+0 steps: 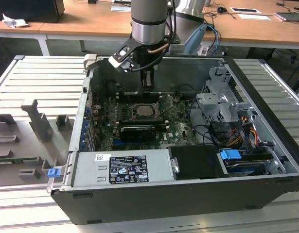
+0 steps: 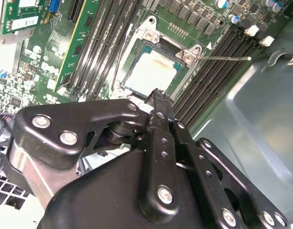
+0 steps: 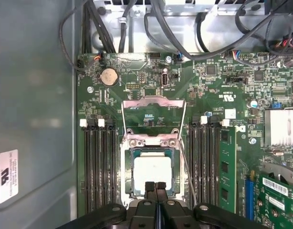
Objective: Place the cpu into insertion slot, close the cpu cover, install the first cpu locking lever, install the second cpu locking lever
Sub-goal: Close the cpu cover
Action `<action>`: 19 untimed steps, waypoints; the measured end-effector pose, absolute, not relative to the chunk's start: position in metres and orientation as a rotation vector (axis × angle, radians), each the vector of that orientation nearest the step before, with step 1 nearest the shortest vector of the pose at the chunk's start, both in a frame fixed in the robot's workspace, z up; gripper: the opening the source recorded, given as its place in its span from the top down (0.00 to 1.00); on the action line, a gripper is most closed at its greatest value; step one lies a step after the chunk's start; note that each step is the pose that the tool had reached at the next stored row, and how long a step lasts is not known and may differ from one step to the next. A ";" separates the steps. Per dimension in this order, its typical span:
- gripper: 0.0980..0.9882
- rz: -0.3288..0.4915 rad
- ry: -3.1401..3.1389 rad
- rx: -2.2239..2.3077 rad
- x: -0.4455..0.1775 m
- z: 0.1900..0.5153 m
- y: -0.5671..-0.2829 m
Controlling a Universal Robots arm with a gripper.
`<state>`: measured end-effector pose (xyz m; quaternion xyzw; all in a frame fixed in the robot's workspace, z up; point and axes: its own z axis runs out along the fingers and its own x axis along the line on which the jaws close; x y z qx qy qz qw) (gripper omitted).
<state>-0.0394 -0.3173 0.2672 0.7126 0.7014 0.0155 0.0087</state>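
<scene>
The cpu (image 3: 153, 172) lies flat in the insertion slot (image 3: 128, 157), its pale metal top showing; it also shows in the second wrist view, cpu (image 2: 152, 71). The cpu cover (image 3: 154, 101) stands swung open on the far side of the socket, with green board visible through its window. One thin wire locking lever (image 3: 186, 167) runs along one side of the socket and sticks out free, lever (image 2: 223, 58). My gripper (image 3: 155, 186) hangs just above the cpu's near edge, fingers shut together with nothing between them. From outside, the gripper (image 1: 147, 89) reaches down into the case above the socket (image 1: 148, 111).
Black memory slots (image 3: 96, 167) flank the socket on both sides. A green card (image 3: 226, 167) stands in one slot. Cables (image 3: 184, 38) cross the case beyond the board. The power supply (image 1: 122, 167) and drive cage (image 1: 222, 104) fill the case's front and the exterior view's right.
</scene>
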 end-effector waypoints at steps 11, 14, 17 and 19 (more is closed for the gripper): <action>0.99 0.046 2.192 2.228 -0.019 0.268 -0.317; 0.99 0.045 2.193 2.228 -0.015 0.268 -0.317; 0.99 0.045 2.193 2.228 -0.012 0.268 -0.317; 0.99 0.045 2.193 2.228 -0.009 0.268 -0.317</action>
